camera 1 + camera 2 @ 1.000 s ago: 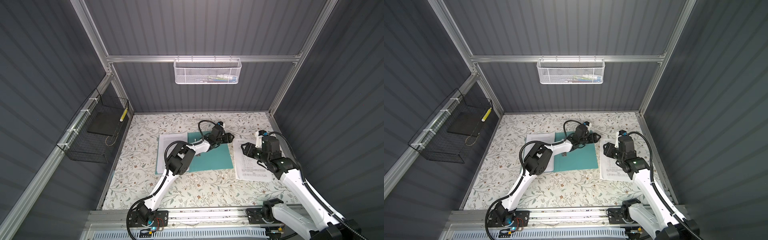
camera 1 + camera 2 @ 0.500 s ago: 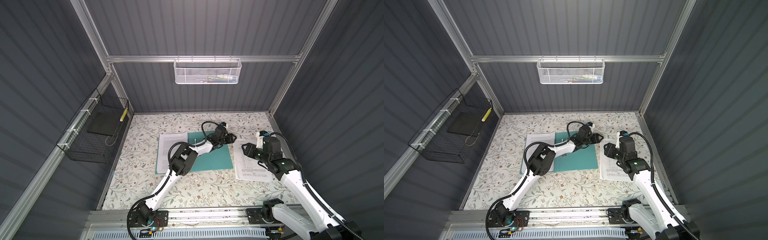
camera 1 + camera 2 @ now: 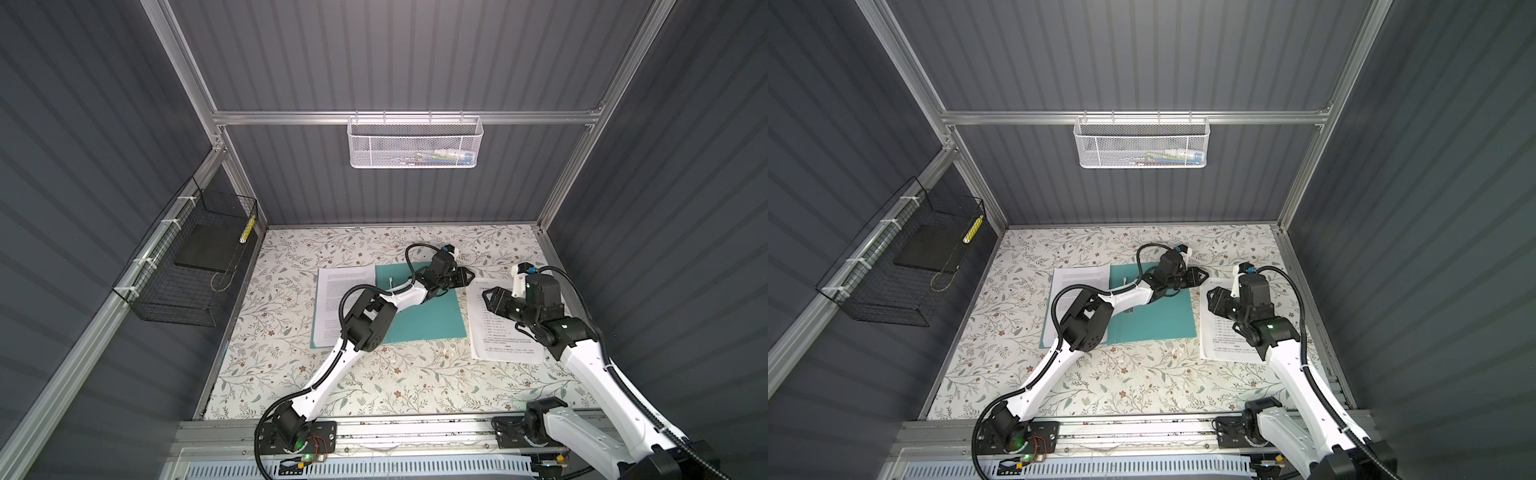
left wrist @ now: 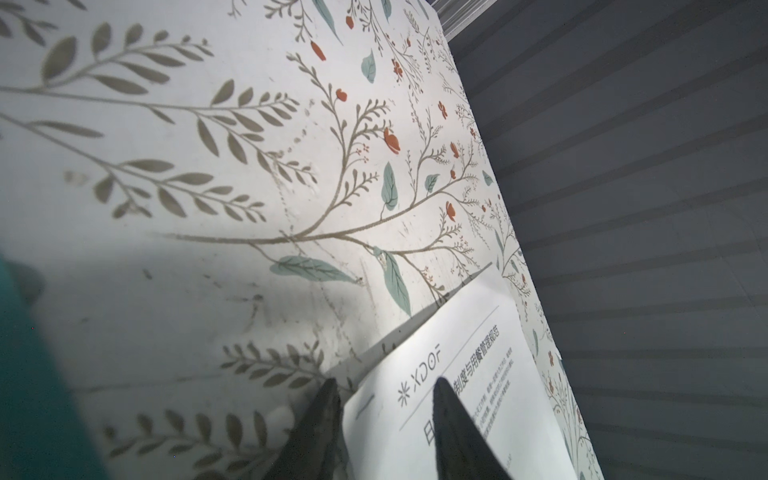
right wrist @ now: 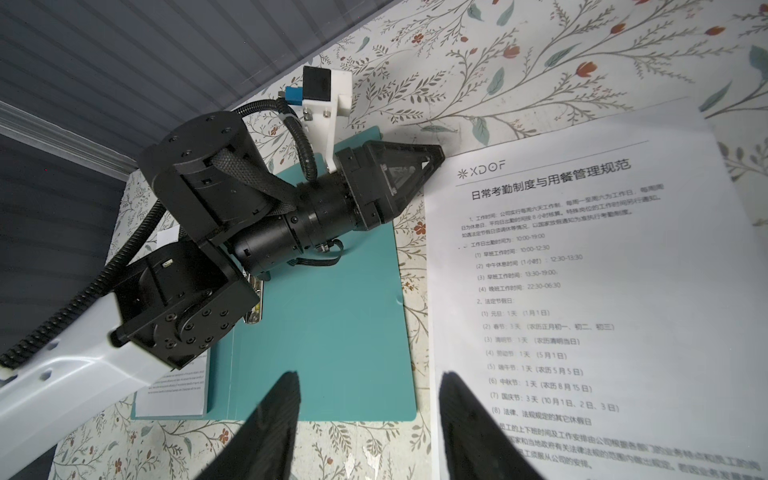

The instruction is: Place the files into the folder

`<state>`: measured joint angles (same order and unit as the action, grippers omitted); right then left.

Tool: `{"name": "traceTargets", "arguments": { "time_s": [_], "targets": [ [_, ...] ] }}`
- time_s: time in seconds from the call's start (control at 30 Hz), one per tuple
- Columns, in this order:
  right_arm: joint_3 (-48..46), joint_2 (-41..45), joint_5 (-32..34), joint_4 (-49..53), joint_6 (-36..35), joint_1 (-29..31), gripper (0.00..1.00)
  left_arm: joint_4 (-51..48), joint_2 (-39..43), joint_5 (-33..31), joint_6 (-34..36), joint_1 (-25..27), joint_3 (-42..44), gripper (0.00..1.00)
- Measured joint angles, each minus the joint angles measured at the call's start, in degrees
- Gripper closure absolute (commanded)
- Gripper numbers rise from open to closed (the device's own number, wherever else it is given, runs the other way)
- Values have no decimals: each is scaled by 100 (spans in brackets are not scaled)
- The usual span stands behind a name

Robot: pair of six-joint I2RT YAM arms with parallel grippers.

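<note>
Files [image 3: 494, 332]: 2 lots | folder [image 3: 424, 316]: 1, open | left hand [image 4: 384, 382]: jaws apart astride sheet corner | right hand [image 5: 369, 376]: jaws apart

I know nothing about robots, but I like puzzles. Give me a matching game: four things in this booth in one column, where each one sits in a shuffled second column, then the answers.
Things:
1. folder
2. loose printed sheet
3. white mesh basket
4. black slab

Places:
A. hung from the rail on the back wall
B. inside the black wire basket on the side wall
C. lying open in the middle of the table
D. flat on the table, right of the folder in both top views

Pairs: 1-C, 2-D, 3-A, 4-B
</note>
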<state>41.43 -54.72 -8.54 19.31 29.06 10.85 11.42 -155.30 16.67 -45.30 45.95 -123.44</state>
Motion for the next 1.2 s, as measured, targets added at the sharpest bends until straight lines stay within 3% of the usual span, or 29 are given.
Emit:
{"name": "traceTargets", "arguments": {
  "time_s": [0.47, 0.57, 0.63, 0.67, 1.2],
  "targets": [
    [-22, -39, -63, -94, 4, -11, 43, 20, 2, 105, -68, 52, 94, 77],
    [-31, -59, -72, -103, 4, -11, 43, 22, 2, 120, -87, 52, 94, 84],
    [-31, -61, -72, -114, 4, -15, 43, 46, 4, 138, -144, 52, 92, 98],
    [-31, -63, -70, -116, 4, -17, 43, 87, 15, 157, -181, 57, 87, 100],
    [-31, -55, -101, -131, 33, -96, 43, -81, 323, 140, -190, 101, 455, 100]
  ]
}}
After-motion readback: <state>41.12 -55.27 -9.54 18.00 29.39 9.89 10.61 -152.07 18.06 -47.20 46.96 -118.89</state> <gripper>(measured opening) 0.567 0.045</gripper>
